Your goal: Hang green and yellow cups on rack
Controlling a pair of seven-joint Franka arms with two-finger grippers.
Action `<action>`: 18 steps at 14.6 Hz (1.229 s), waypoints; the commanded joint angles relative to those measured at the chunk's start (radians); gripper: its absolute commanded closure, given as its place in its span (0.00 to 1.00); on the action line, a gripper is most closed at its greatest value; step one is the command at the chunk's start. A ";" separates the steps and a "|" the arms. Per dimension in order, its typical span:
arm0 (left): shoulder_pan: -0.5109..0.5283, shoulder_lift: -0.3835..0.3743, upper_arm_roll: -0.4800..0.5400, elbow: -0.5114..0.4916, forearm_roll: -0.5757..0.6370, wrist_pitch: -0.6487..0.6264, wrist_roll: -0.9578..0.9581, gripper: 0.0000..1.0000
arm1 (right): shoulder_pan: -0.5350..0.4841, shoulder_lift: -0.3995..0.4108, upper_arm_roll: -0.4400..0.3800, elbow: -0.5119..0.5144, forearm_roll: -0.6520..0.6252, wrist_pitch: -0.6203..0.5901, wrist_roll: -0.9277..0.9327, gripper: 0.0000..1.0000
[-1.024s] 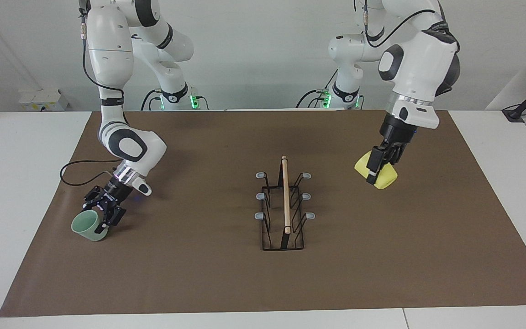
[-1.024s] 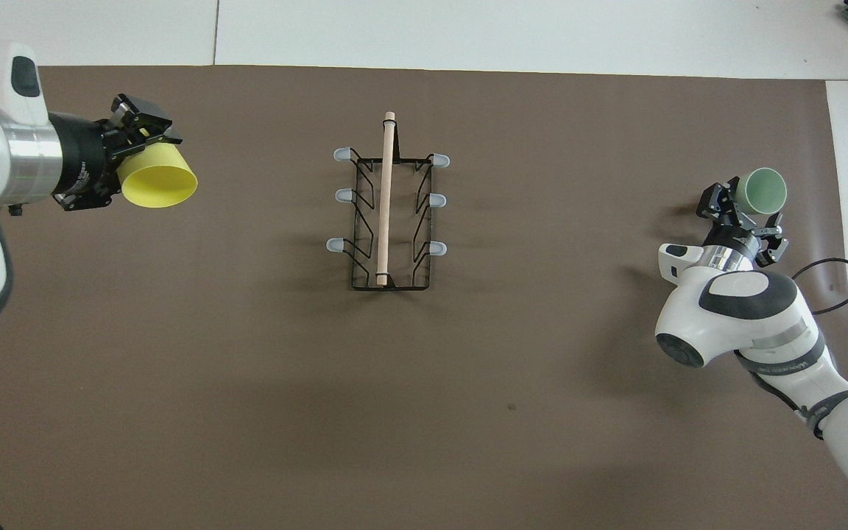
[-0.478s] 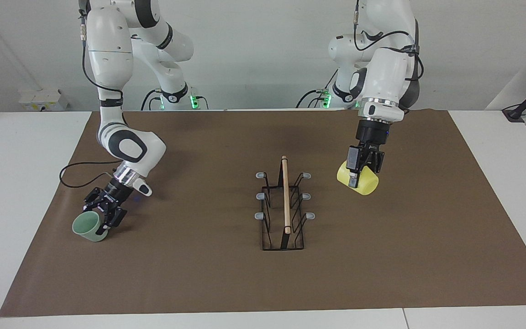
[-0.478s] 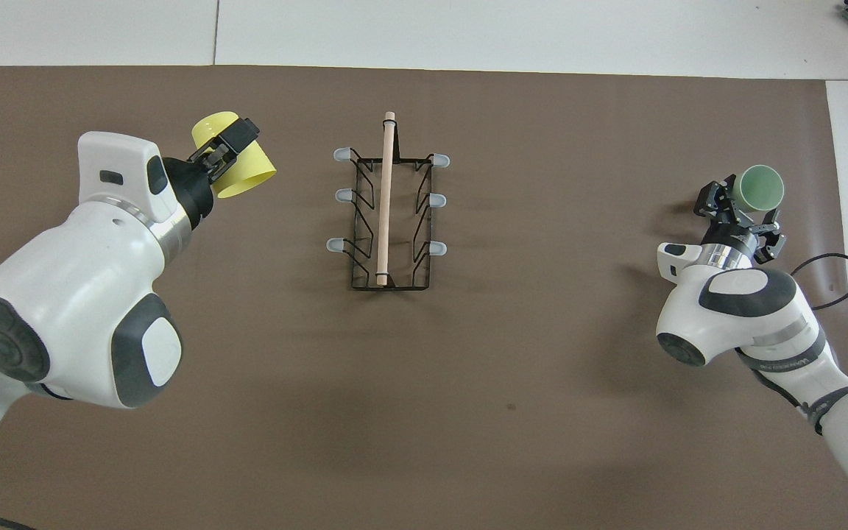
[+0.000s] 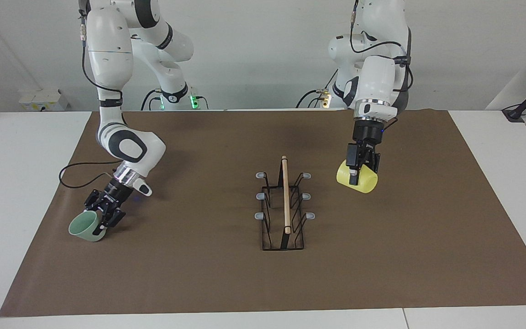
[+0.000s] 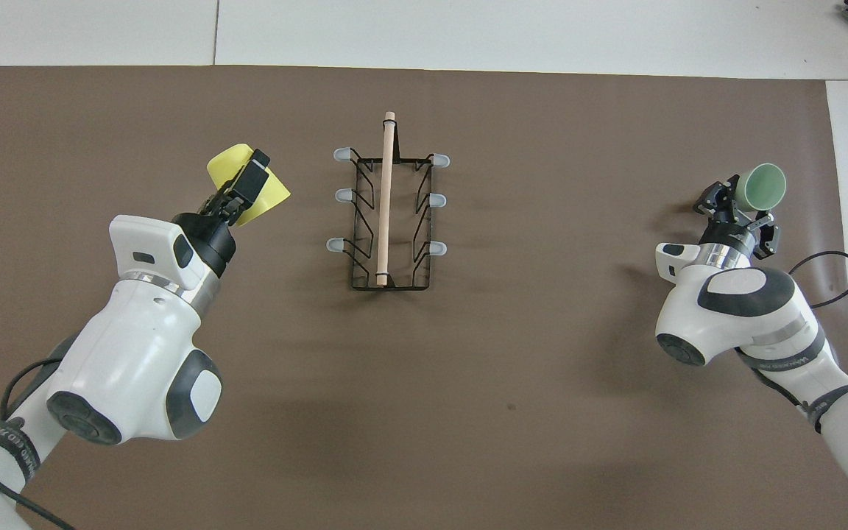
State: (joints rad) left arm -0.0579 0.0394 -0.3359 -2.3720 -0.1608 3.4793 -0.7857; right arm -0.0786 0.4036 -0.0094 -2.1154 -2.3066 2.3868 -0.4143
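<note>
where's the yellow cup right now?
In the left gripper, which is shut on it: the yellow cup is tipped on its side over the mat beside the rack, toward the left arm's end of the table.

Left tool (image 5: 355,172) and right tool (image 5: 103,221) both clamped.

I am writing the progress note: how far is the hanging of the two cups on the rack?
Done: nothing hangs yet; the black wire rack with the wooden bar has all six grey-tipped prongs bare. In hand: the left gripper is shut on the bright yellow plastic cup beside the rack; the right gripper is shut on the pale green plastic cup, low at the brown mat. Left: hanging both cups.
</note>
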 commanded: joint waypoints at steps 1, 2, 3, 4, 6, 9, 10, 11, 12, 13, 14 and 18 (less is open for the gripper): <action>-0.002 0.013 -0.034 -0.016 0.012 0.024 -0.021 1.00 | -0.012 -0.026 0.002 0.035 0.109 0.127 -0.059 0.44; -0.002 0.016 -0.040 -0.016 0.012 0.024 -0.021 1.00 | -0.016 -0.038 -0.006 0.047 0.183 0.191 -0.104 0.44; -0.002 0.016 -0.043 -0.018 0.012 0.023 -0.020 1.00 | -0.016 -0.052 -0.012 0.049 0.249 0.233 -0.139 0.44; -0.002 0.016 -0.044 -0.018 0.014 0.023 -0.018 1.00 | -0.023 -0.064 -0.012 0.049 0.307 0.259 -0.165 0.43; -0.003 0.030 -0.067 -0.021 0.014 0.023 -0.010 1.00 | -0.029 -0.101 -0.012 0.042 0.387 0.304 -0.201 0.43; -0.013 0.050 -0.078 -0.019 0.017 0.023 -0.006 1.00 | -0.047 -0.163 -0.012 0.006 0.478 0.388 -0.210 0.43; -0.023 0.063 -0.078 -0.019 0.018 0.023 -0.003 1.00 | -0.049 -0.176 -0.011 0.003 0.501 0.408 -0.212 0.43; -0.025 0.065 -0.080 -0.019 0.018 0.023 0.003 1.00 | -0.047 -0.192 -0.009 -0.012 0.512 0.419 -0.210 0.43; -0.031 0.066 -0.080 -0.019 0.018 0.023 0.003 1.00 | -0.043 -0.201 -0.008 -0.020 0.548 0.423 -0.210 0.43; -0.037 0.065 -0.080 -0.021 0.018 0.023 0.005 1.00 | -0.038 -0.204 -0.004 -0.021 0.602 0.423 -0.212 0.44; -0.039 0.065 -0.081 -0.024 0.020 0.023 0.005 1.00 | -0.038 -0.206 0.000 -0.029 0.640 0.423 -0.212 0.44; -0.040 0.054 -0.104 -0.068 0.020 0.018 0.029 1.00 | -0.026 -0.213 0.028 -0.043 0.832 0.423 -0.212 0.49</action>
State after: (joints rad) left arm -0.0888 0.1078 -0.4368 -2.3954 -0.1578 3.4795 -0.7669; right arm -0.1069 0.2210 0.0004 -2.1241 -1.5670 2.8030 -0.6009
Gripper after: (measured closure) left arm 0.313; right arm 0.291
